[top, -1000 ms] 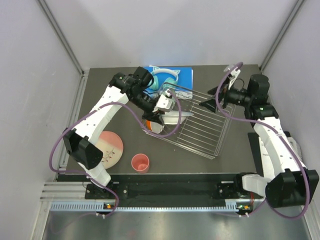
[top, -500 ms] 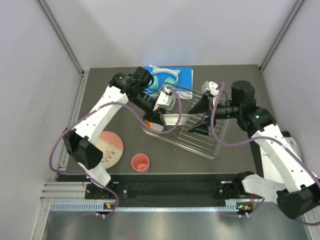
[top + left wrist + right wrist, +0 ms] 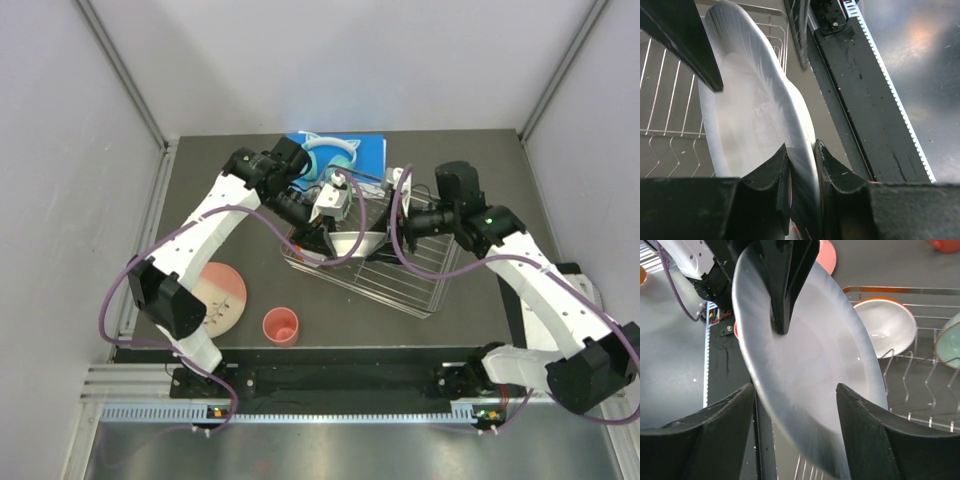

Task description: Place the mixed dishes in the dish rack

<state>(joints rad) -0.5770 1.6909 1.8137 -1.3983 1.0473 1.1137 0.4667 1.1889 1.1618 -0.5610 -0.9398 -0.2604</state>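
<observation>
**Overhead view, left to right.** At 8 o'clock on the desk [image 3: 360, 328] lies the pink plate [image 3: 218, 290]. The pink cup [image 3: 281, 325] stands near it at 7 o'clock. Both are outside the rack [image 3: 410, 280], which sits slantwise from the centre toward 4 o'clock.

**Centre.** Your left hand [image 3: 801, 160] pinches the rim of a white plate [image 3: 750, 115], holding it on edge above the rack's 10 o'clock end.

**Right.** Your right hand [image 3: 795, 410] reaches in from 3 o'clock. Its fingers [image 3: 715, 435] are spread to either side of the same plate. You cannot tell whether they touch it. An orange-rimmed white bowl [image 3: 885, 325] and a green bowl [image 3: 950, 340] already sit in the rack beyond the plate.

**Step in hand, as judged.** You are passing the white plate from the left hand to the right to seat it between the wires.
- Close the right hand squarely and deep on the rim, since a glazed edge probably slips in a shallow bite.
- Keep the left pinch until the right one holds.
- Hold the plate upright and line its lower edge with one gap.
- Lower it rather than drop it, staying clear of the white bowl.
</observation>
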